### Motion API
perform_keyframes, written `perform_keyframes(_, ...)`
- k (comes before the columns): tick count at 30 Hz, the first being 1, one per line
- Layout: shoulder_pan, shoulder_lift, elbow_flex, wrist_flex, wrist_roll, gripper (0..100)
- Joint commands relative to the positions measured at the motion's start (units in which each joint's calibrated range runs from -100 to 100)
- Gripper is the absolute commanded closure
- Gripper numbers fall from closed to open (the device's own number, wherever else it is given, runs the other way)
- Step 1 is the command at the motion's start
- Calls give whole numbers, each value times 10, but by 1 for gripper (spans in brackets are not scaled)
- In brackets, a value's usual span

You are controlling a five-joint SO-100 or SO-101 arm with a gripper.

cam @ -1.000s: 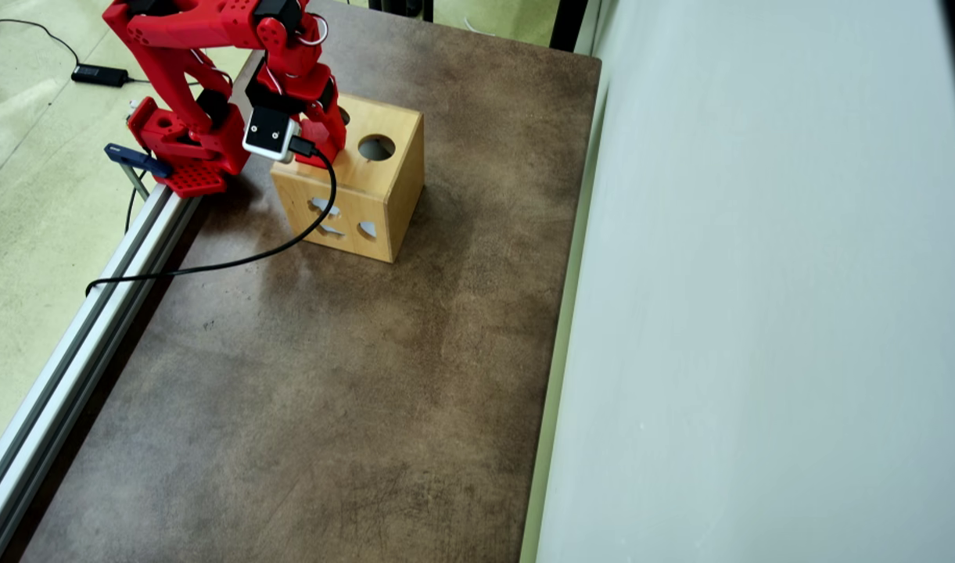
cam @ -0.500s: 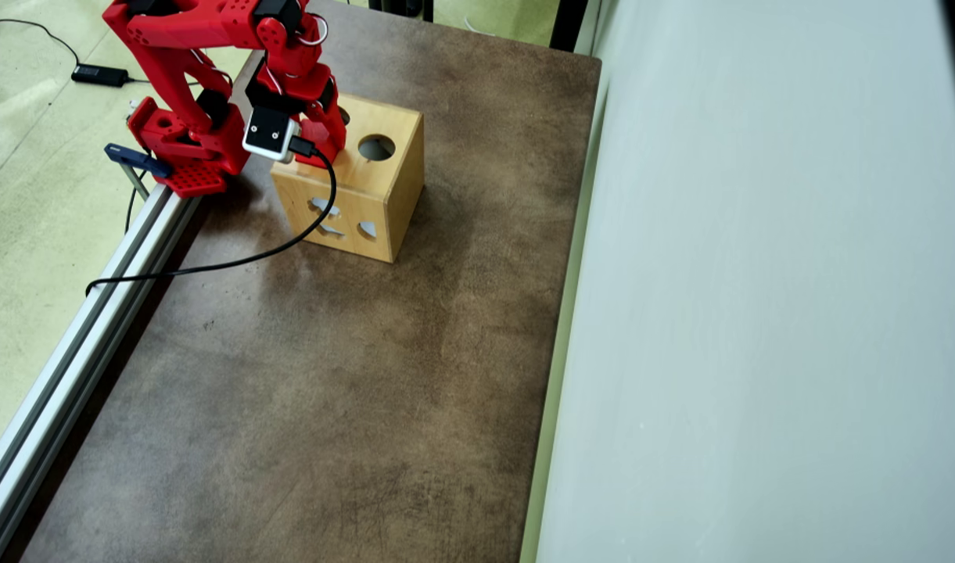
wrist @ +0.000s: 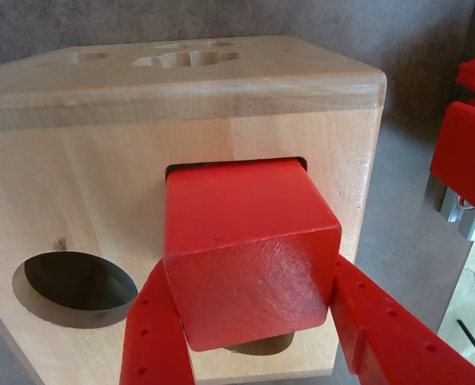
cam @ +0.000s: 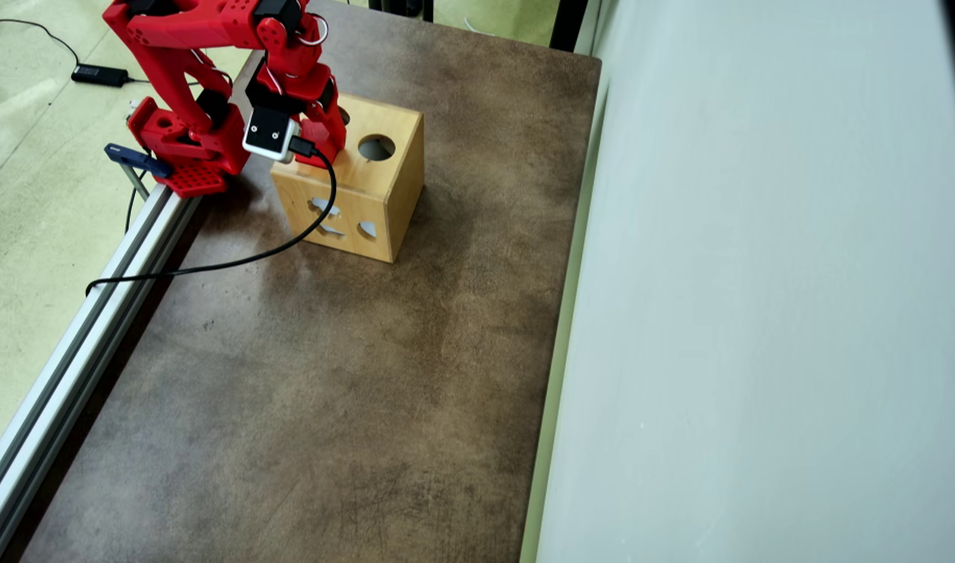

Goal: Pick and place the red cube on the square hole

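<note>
In the wrist view my gripper [wrist: 249, 277] is shut on the red cube [wrist: 249, 233], one red finger [wrist: 153, 329] on its left and the other on its right. The cube's far end sits at the square hole [wrist: 173, 171] in the top of the light wooden box [wrist: 101, 192]. Only a dark sliver of that hole shows round the cube. A round hole [wrist: 77, 285] lies to the left. In the overhead view the arm and its white wrist camera [cam: 267, 133] cover the box's [cam: 367, 188] near-left top, hiding cube and square hole.
The box stands at the far left of the brown table [cam: 328, 391], next to the arm's base [cam: 188, 152]. An aluminium rail [cam: 78, 328] runs along the table's left edge, with a black cable [cam: 235, 262] trailing over it. A pale wall [cam: 759, 274] bounds the right side.
</note>
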Motion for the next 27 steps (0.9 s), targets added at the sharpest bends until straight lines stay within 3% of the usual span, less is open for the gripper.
perform_keyframes(1, 5, 9, 4, 4, 2, 92)
perform_keyframes(9, 5, 2, 3, -1, -1, 87)
perform_keyframes(12, 5, 0, -1, 5, 2, 73)
perform_keyframes(21, 5, -70, 3, 16, 0, 18)
perform_keyframes(24, 5, -78, 3, 16, 2, 8)
perform_keyframes(27, 5, -79, 4, 16, 2, 8)
